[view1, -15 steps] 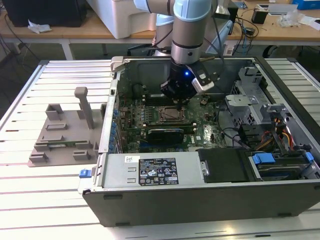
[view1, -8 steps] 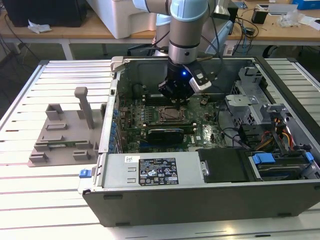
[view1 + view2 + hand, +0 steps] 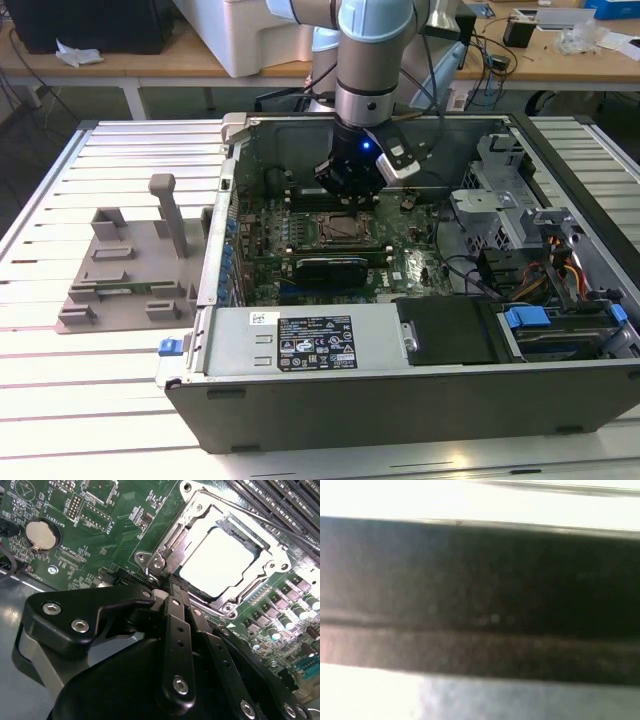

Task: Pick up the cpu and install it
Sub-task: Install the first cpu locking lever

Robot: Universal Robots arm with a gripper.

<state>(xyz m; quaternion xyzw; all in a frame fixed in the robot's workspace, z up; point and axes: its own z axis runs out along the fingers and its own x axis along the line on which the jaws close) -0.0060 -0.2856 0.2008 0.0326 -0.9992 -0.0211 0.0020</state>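
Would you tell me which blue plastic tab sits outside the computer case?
The blue tab at the case's front corner on the exterior view's left; the others sit inside.

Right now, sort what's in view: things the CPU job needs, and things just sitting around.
Job:
- cpu, seated in the socket
- gripper, just off the socket's edge
- motherboard

Lying about:
- grey fixture tray beside the case
- coin battery
- power supply

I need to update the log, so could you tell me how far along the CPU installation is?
Looks mostly done: the cpu lies flat inside the socket frame on the motherboard. In hand: nothing; the gripper is shut and empty beside the socket. Whether anything remains can't be told.
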